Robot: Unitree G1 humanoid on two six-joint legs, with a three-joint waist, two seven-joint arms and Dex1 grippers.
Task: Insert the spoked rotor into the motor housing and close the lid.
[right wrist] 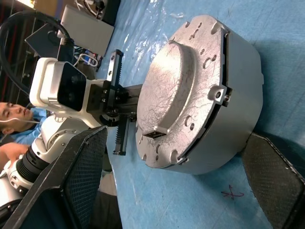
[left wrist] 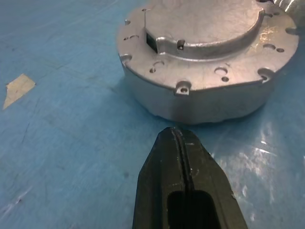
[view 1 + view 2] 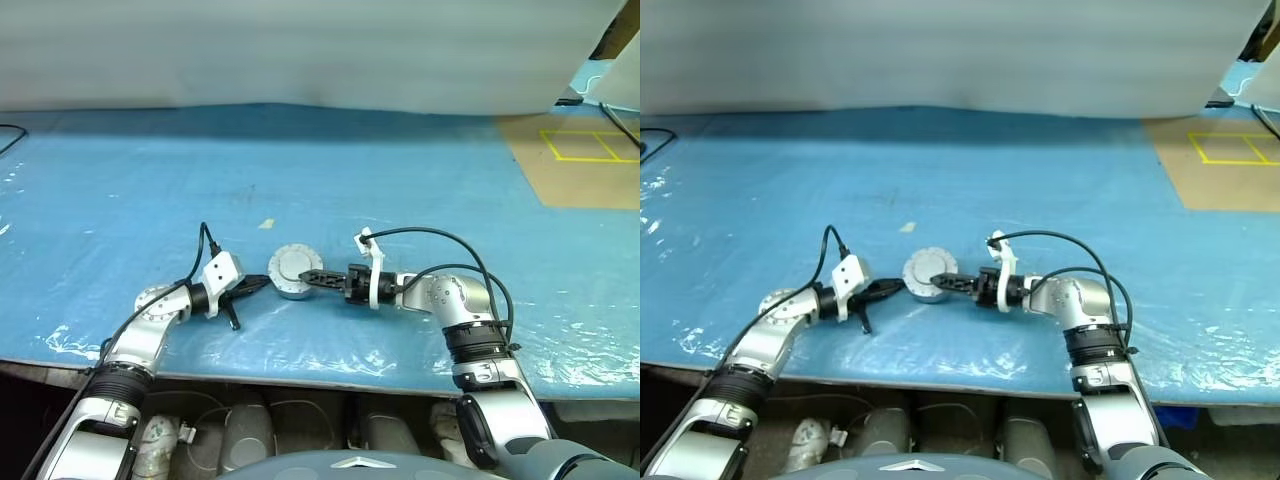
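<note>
Silver metal is catching the light where the housing point(image 3: 293, 270) is sitting on the blue sheet point(image 3: 400, 180) covering the tabletop, near the front edge and roughly midway along it. Its lid point(image 1: 181, 90) is lying on top, closed, a grey cast disc with a raised centre and small holes round its rim; a thin seam is showing between lid and cup in the right wrist view. The rotor is not showing, presumably hidden under the lid, though I cannot tell. The left gripper point(image 3: 262, 282) is lying low just beside the housing on its left, its two black fingers point(image 2: 183, 186) pressed together into one blunt tip that is pointing at the housing's side wall and standing just apart from it. The right gripper point(image 3: 306, 277) is coming in from the other side, pointing left, with its fingers point(image 1: 76, 176) spread wide; in its wrist view the housing is sitting between the two pads with blue sheet showing on both sides, so the pads are not gripping it. A small pale scrap of tape point(image 3: 266, 224) is lying on the sheet a little behind the housing. Brown board point(image 3: 580, 160) with yellow lines is lying at the far right corner. In the right wrist view a person point(image 1: 12, 124) is sitting beyond the left arm.
</note>
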